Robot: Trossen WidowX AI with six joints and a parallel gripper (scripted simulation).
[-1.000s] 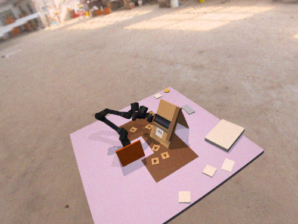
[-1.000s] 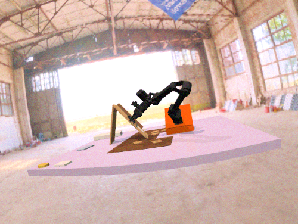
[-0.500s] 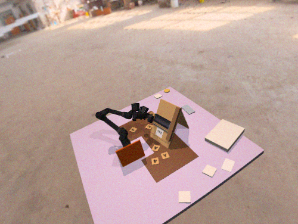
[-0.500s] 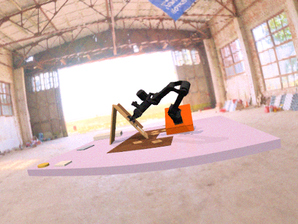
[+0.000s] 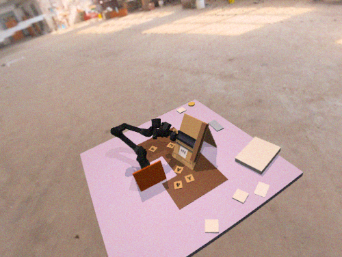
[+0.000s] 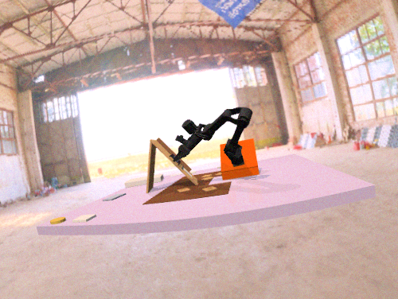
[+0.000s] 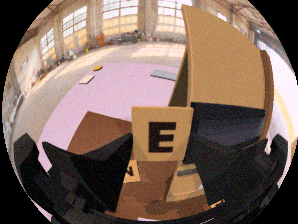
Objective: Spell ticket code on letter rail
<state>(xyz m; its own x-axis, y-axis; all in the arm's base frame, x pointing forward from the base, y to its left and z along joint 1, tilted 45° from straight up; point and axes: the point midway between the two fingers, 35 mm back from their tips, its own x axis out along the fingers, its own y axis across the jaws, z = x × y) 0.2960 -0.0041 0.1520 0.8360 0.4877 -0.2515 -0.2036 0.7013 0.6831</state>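
My gripper [image 5: 174,136] [image 6: 175,158] [image 7: 161,137] is shut on the E tile [image 7: 161,136], which is upright and readable in the wrist view. The tile is by the left end of the dark letter rail [image 5: 187,139] [image 7: 227,122], on the sloped board [image 5: 195,124] [image 7: 225,65]; whether it is inside the rail I cannot tell. No letters show in the visible part of the rail. The ticket [image 5: 183,151] is on the board below the rail; its print is too small to read surely. A tile marked N or Z [image 5: 171,145] [image 7: 131,171] lies below the gripper.
Another tile [image 5: 153,148] lies left of it. A V-like tile [image 5: 178,169], a Y tile [image 5: 189,178] and a further tile [image 5: 178,184] lie before the board on the brown mat [image 5: 208,178]. An orange panel [image 5: 149,176] [image 6: 247,159] stands near the arm's base. A thick cream block [image 5: 258,152] lies right.
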